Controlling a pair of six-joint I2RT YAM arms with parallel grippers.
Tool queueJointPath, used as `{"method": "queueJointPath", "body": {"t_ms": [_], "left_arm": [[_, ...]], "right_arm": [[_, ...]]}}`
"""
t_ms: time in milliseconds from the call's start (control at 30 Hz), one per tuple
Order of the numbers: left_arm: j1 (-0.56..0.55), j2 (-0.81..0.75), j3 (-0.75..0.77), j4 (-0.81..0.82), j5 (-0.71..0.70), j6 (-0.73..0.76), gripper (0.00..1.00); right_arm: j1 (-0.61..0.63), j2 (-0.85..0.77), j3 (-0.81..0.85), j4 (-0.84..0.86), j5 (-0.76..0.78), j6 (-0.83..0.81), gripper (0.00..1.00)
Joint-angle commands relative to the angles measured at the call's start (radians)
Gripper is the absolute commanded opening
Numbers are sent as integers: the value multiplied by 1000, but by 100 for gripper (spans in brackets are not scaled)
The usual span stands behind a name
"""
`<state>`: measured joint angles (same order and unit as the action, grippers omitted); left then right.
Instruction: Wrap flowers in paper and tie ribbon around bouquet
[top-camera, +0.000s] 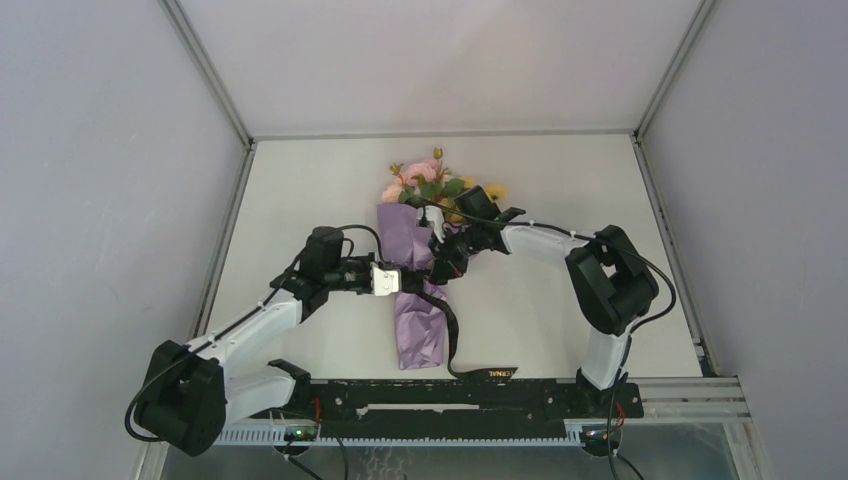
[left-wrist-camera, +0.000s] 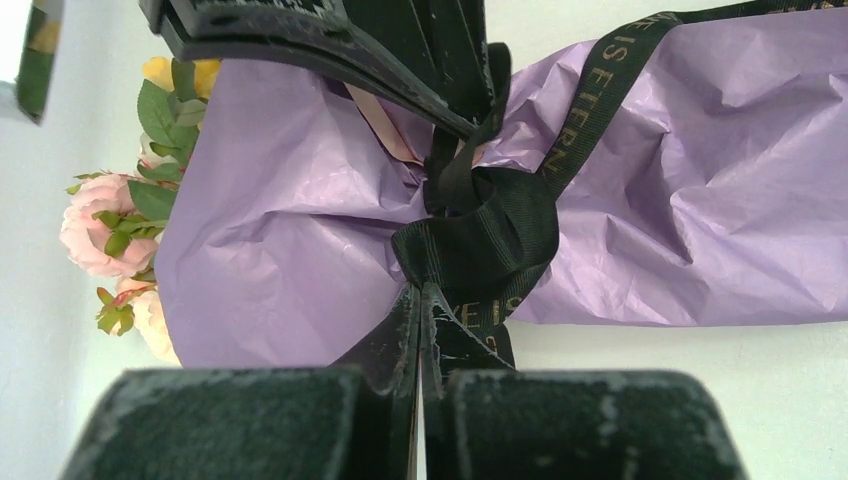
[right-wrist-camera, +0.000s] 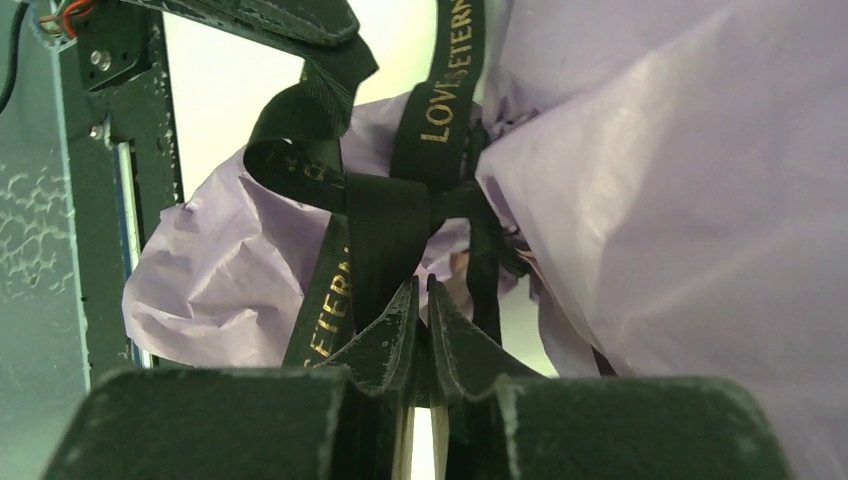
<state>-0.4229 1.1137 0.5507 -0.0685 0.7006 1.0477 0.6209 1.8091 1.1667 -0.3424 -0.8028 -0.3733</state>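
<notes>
A: Any writing to read?
B: Gold capitals on the black woven ribbon (right-wrist-camera: 445, 90): "LOVE", then "ETERN", running off the upper edge. Its loose tail, lower middle of the top view, shows "ERNAL".
A: And the bouquet?
B: The bouquet (top-camera: 420, 335) lies mid-bench (top-camera: 560, 180). Its crinkled lilac paper (left-wrist-camera: 700, 180) is cinched by a knot, with pink and yellow flowers (top-camera: 428, 180) at its upper end.
A: The pincers?
B: The left pincer (left-wrist-camera: 421, 295) is clamped tight on a ribbon loop. The right pincer (right-wrist-camera: 421, 290) pinches the band below the knot, tips nearly meeting.
</notes>
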Motion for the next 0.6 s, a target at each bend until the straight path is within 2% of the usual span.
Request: {"method": "queueJointPath", "body": {"t_ms": [0,200,333,567], "left_arm": [[10,-1,-24,51,9,32,0],[10,3,-35,61,4,40,0],[10,3,-37,64,13,40,0],[9,3,-39,64,10,39,0]], "right_arm": [[26,33,83,-66,-107,-75,15],[30,45,85,-88,-139,-79,19],[41,48,85,-99,-163,-76,26],[57,72,85,-85,-73,-41,37]]}}
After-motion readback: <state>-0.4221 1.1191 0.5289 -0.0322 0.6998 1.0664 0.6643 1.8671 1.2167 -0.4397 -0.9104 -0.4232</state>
